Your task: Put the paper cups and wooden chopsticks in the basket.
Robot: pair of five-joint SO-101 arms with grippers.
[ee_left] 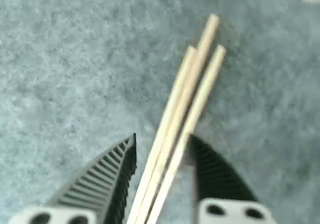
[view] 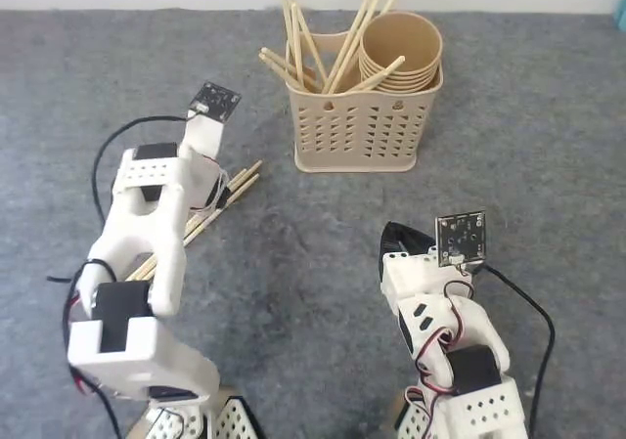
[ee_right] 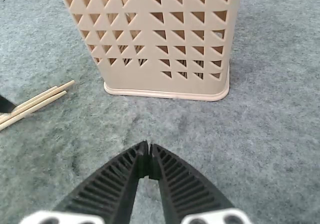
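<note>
A beige perforated basket [view: 362, 131] stands at the back of the table with stacked paper cups [view: 401, 43] and several wooden chopsticks [view: 313, 48] inside. A few loose chopsticks [view: 240, 180] lie together on the grey mat to its left. My left gripper [view: 220, 197] is low over them. In the left wrist view the bundle of chopsticks [ee_left: 190, 94] runs between the open fingers of my left gripper [ee_left: 160, 156], closer to one finger. My right gripper [ee_right: 150, 159] is shut on nothing, low over the mat in front of the basket [ee_right: 165, 39].
Grey felt mat [view: 509, 185] covers the whole table. Black cables trail from both arms near the front. The loose chopsticks [ee_right: 35, 103] also appear off to the side in the right wrist view.
</note>
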